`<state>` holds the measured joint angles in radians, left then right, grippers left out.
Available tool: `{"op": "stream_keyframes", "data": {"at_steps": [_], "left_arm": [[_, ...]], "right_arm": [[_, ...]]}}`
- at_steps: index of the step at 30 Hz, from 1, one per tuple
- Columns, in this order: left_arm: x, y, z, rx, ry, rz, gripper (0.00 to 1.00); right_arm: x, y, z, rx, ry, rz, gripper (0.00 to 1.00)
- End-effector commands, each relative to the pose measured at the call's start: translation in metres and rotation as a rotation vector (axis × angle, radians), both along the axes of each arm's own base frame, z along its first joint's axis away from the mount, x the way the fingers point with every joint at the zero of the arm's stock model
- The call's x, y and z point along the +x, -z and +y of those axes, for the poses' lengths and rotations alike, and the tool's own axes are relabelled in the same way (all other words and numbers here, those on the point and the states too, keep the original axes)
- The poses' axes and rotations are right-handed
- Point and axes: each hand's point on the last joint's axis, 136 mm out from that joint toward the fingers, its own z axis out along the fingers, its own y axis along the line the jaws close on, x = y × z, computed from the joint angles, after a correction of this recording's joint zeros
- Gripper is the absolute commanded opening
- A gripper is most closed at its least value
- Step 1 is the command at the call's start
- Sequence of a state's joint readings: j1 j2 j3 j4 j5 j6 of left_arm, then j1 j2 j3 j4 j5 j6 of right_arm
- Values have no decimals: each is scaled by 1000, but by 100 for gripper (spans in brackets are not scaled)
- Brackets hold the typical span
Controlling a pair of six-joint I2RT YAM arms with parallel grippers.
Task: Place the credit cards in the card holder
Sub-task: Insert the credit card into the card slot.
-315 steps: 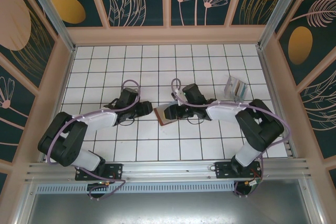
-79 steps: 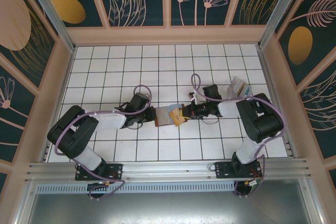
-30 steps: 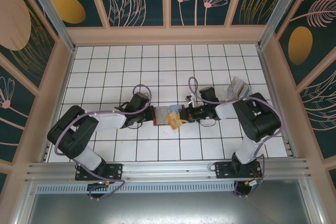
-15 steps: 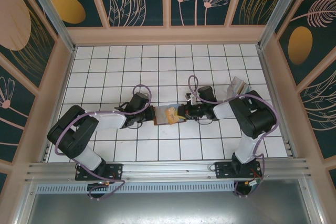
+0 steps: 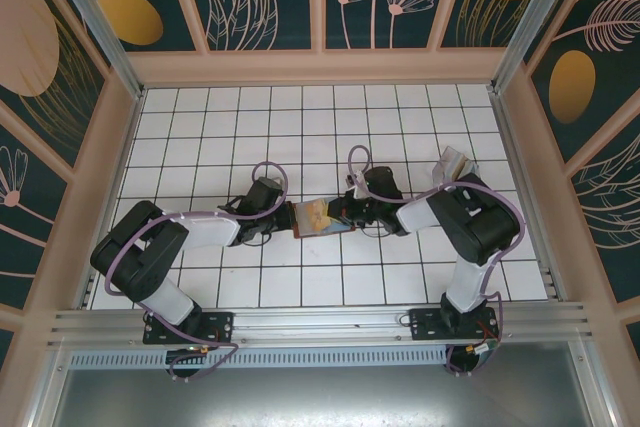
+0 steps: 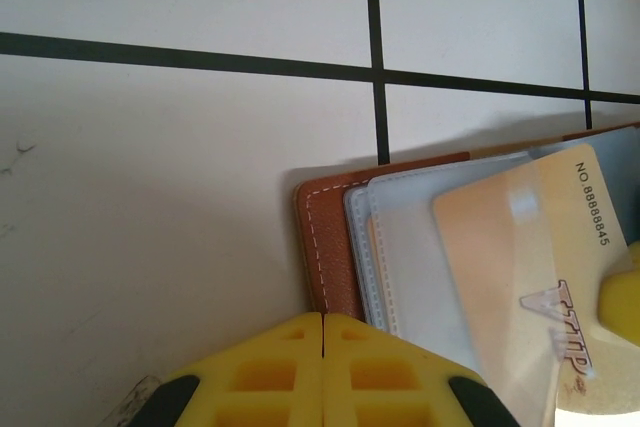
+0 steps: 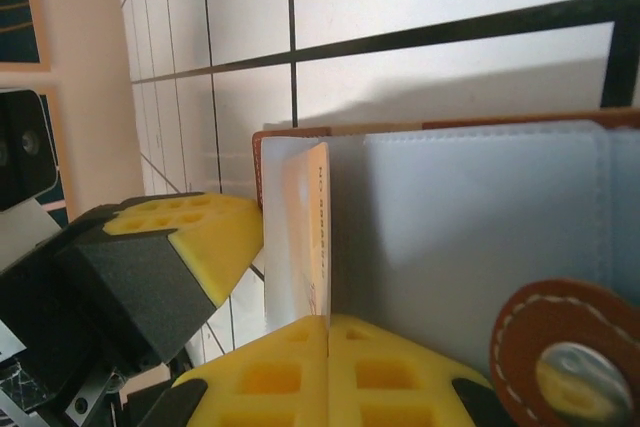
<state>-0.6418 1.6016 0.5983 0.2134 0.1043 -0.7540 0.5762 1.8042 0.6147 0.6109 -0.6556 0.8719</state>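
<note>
Nearest, item one: left tool (image 6: 322, 332), fingers pressed together and set against the outer edge of the card holder (image 6: 322, 247). The holder is laid open on the desk (image 5: 220, 127) between the two arms, near mid-desk. It is judged to be braced from this side so that it cannot slide under a push. Whether a flap is pinched cannot be told.

Item two: card holder, brown leather with pale stitching. Its clear sleeves (image 6: 405, 247) are turned upward, and its snap tab (image 7: 560, 372) lies on the right tool's side. It is spread flat so that a pocket mouth is presented.

Item three: credit card (image 6: 515, 267), peach-toned, numbered near one edge. It is clamped at its trailing end by the right tool (image 7: 328, 332), whose fingers are closed upon it. The leading part is laid over the sleeves and pointed toward the left tool. Insertion is judged under way, not finished; how deep the card is seated cannot be told.

Item four, farther off: striped translucent packet (image 5: 455, 164), lying at the far right of the desk, well apart from the work.
</note>
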Motion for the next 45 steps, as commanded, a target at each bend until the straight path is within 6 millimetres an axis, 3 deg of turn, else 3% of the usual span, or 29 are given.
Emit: {"op": "stream_keyframes", "data": {"at_steps": [1, 18, 23, 30, 39, 42, 45], "left_arm": [[-12, 17, 8, 34, -1, 54, 8], [-10, 16, 7, 28, -7, 60, 8], [-10, 14, 9, 38, -13, 52, 8], [-10, 17, 10, 52, -9, 55, 8], [-9, 17, 6, 39, -2, 59, 8], [-10, 17, 7, 32, -7, 55, 8], [-10, 19, 8, 45, -3, 63, 8]], "right_arm": [[10, 3, -10, -30, 100, -31, 0], [-10, -1, 17, -29, 113, -38, 0], [-11, 8, 3, -140, 116, -67, 18], [-9, 0, -5, -219, 97, -123, 26], [-16, 7, 10, -192, 46, -99, 13], [-17, 6, 18, -184, 27, -98, 0], [-17, 6, 24, -181, 13, -102, 0]]}}
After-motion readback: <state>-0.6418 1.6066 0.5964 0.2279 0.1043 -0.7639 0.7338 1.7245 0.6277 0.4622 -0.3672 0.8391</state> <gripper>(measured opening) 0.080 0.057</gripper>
